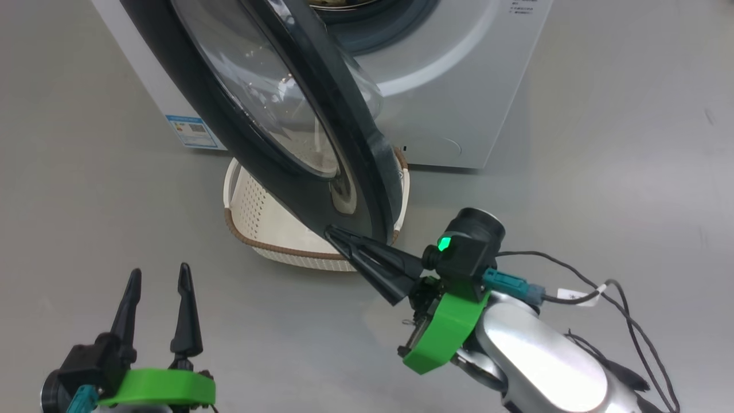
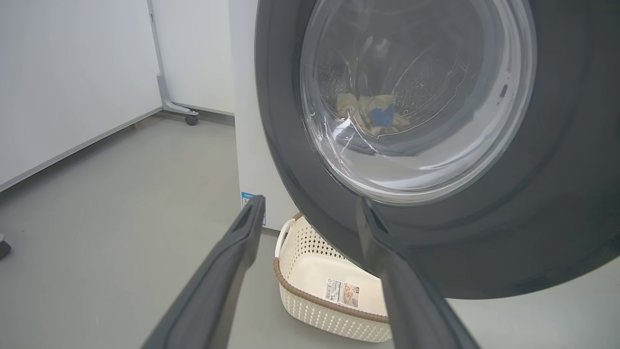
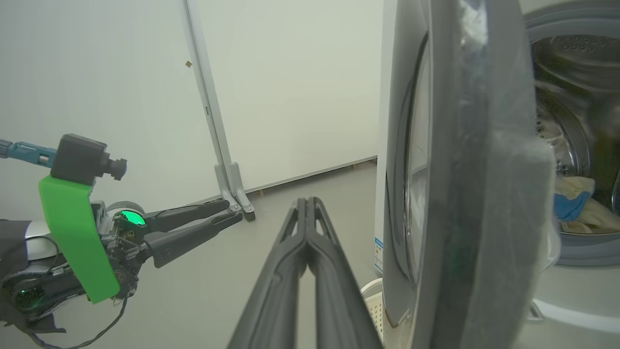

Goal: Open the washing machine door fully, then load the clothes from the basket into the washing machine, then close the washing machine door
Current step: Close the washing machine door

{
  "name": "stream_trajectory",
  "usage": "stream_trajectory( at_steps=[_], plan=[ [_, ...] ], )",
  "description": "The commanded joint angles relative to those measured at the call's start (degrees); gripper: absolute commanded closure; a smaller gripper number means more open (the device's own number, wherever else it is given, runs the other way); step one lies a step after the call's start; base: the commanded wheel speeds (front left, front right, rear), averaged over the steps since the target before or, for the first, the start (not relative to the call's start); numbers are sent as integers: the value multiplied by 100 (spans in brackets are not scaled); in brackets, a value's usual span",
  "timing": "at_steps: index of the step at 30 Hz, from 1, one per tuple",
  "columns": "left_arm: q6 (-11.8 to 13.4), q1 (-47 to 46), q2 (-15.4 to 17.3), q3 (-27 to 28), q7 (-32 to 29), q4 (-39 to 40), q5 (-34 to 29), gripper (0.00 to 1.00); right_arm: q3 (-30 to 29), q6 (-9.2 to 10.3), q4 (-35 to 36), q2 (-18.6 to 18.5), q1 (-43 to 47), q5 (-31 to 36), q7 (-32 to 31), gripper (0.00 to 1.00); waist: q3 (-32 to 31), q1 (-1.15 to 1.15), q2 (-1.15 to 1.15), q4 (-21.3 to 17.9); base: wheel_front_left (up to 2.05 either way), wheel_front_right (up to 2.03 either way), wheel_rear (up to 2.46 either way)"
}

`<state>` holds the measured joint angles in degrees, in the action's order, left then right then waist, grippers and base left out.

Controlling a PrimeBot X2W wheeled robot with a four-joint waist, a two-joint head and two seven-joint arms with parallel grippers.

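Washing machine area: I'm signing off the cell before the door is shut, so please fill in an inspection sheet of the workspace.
Surface: grey floor, smooth.
Job's things: washing machine door part open, hanging over the basket; clothes lie in the drum; basket holds just a sticker.
Clutter: nothing seen.
Grippers: right gripper shut, tips at the door's lower rim; left gripper open, holding nothing, apart from the door.
Cables: black cables trail from the right arm's wrist.
Surroundings: white wall panels; a wheeled stand foot.

Half-open washing machine door (image 1: pixel 269 103) partly across drum mouth (image 3: pixel 574 145), above basket (image 1: pixel 261 215)
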<state>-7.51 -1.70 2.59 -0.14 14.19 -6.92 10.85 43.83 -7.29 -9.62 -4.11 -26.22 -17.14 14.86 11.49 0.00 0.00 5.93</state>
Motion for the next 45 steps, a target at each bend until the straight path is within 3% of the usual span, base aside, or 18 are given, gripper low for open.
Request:
stream_trajectory(
  at_steps=[1, 16, 45],
  plan=[
    [3, -218, 29, 186, 81, 224, -6, 0, -63, -20, 153, 123, -113, -44, 14, 100, 61, 0, 0, 3, 0, 0, 0],
    [3, -363, 29, 208, 81, 296, -33, 0, -629, -20, 92, 123, -357, -48, 14, 100, 502, 0, 0, 78, 0, 0, 0],
    [2, -583, 29, 93, 81, 573, -123, 0, -1491, -20, 39, 124, -1350, 310, 14, 100, 1228, 0, 0, -236, 0, 0, 0]
  ],
)
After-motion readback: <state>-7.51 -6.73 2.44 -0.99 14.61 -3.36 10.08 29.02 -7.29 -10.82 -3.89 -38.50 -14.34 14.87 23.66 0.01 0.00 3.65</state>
